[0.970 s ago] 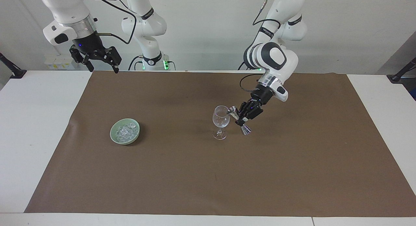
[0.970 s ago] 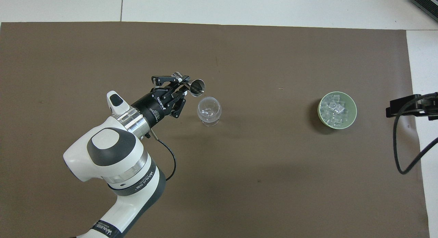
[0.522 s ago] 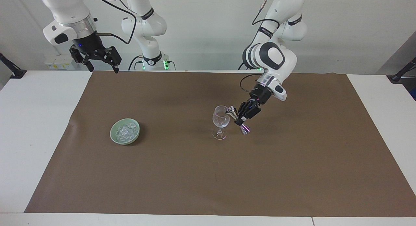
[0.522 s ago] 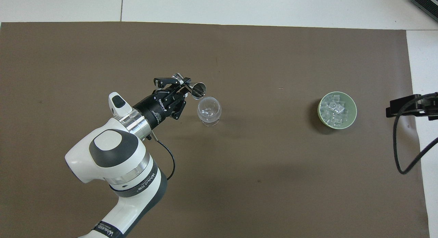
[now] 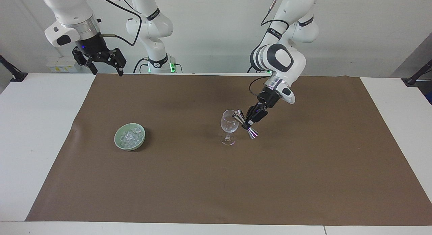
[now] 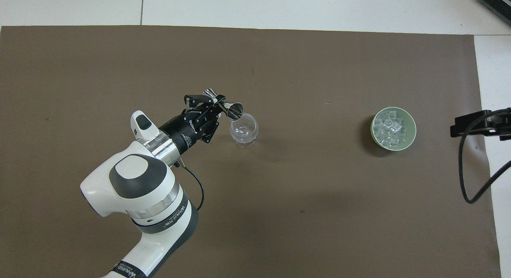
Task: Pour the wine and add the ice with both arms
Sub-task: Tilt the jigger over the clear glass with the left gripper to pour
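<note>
A clear wine glass (image 5: 229,126) (image 6: 244,130) stands upright mid-mat. My left gripper (image 5: 248,122) (image 6: 217,104) hangs beside it on the left arm's side, shut on the waist of a steel jigger (image 5: 245,123) (image 6: 231,109). The jigger is tipped steeply, its mouth at the glass's rim. No wine shows; the inside of the jigger is hidden. Ice (image 5: 130,137) (image 6: 389,127) lies piled in a pale green bowl (image 5: 116,138) (image 6: 413,130) toward the right arm's end. My right gripper (image 5: 107,70) (image 6: 479,124) waits open, high over the mat's end edge, past the bowl.
A brown mat (image 5: 303,181) (image 6: 319,210) covers most of the white table (image 5: 33,133). A black cable (image 6: 465,178) loops down from the right gripper. Black clamp stands (image 5: 13,73) sit at both table ends by the robots.
The left wrist has turned, tipping the jigger further and bringing its mouth onto the glass's rim. The right arm, the glass and the bowl have stayed where they were.
</note>
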You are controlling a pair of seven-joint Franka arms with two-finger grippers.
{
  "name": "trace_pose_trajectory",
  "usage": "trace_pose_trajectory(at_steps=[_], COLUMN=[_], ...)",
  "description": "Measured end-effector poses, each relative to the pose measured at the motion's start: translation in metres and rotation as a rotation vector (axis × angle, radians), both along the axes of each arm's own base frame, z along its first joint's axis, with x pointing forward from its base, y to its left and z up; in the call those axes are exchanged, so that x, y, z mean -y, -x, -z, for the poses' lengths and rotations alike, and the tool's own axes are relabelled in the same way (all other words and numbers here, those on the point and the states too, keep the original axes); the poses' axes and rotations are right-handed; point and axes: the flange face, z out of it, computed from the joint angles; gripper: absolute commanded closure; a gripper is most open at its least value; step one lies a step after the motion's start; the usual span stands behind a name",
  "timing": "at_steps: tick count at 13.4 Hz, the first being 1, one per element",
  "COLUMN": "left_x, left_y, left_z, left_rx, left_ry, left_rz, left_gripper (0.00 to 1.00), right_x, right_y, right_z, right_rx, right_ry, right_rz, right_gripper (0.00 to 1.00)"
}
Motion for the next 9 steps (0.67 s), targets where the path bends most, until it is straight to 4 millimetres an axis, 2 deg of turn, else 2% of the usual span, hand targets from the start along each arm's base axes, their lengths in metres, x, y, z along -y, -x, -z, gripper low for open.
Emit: trace_pose_trajectory(at_steps=[9], left_x=[-0.0003], left_y=[0.0018], left_z=[0.0022], left_rx=[0.034], left_ry=[-0.045], left_rz=[0.022], left_gripper=[1.0], right_x=[0.0], right_y=[0.0], right_z=[0.0], right_rx=[0.0], right_ry=[0.0], right_rz=[0.0], right_gripper=[0.0])
